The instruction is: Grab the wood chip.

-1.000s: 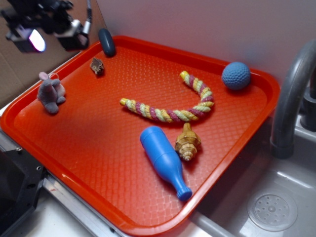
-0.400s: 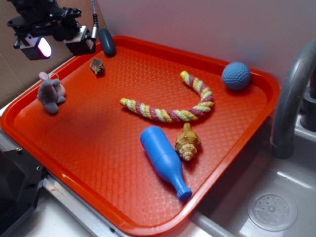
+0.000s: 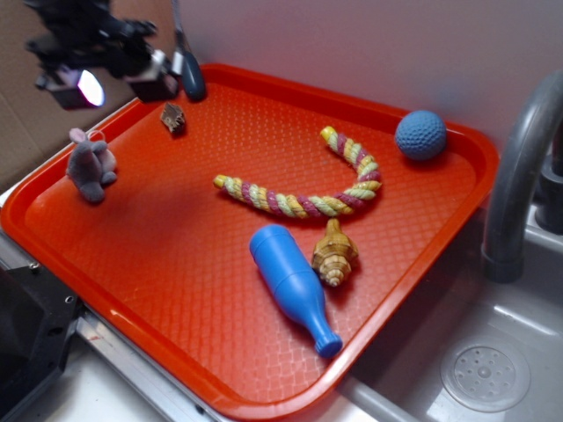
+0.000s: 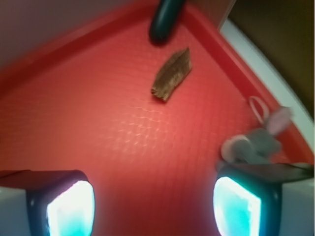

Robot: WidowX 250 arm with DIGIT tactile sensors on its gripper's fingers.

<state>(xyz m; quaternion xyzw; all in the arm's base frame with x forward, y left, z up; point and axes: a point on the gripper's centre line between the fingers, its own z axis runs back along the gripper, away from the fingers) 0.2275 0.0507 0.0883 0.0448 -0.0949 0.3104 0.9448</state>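
Since a second ago the arm has drifted rightward along the tray's far-left corner, and the gripper (image 3: 132, 75) now hangs above the rim, closer to the wood chip (image 3: 172, 117) than it was. Nothing on the orange tray (image 3: 413, 220) has shifted. From the wrist view the fingers (image 4: 59, 204) stand well apart with nothing between them, one low at each side of the picture.

That small dark-brown chip (image 4: 172, 73) lies flat on the tray near its back-left corner, just beside the dark blue pebble (image 3: 190, 76) and apart from the grey plush mouse (image 3: 91, 166).

Watching from here, I'd say the risk is in the crowding. Since the chip is tiny and low, the fingers could close above it or nudge it away. The pebble (image 4: 165, 19) sits close behind it and the tray rim rises right there, so a descent slightly off could strike the rim or catch the pebble instead. The mouse (image 4: 256, 142) already looks near one finger in the wrist view.
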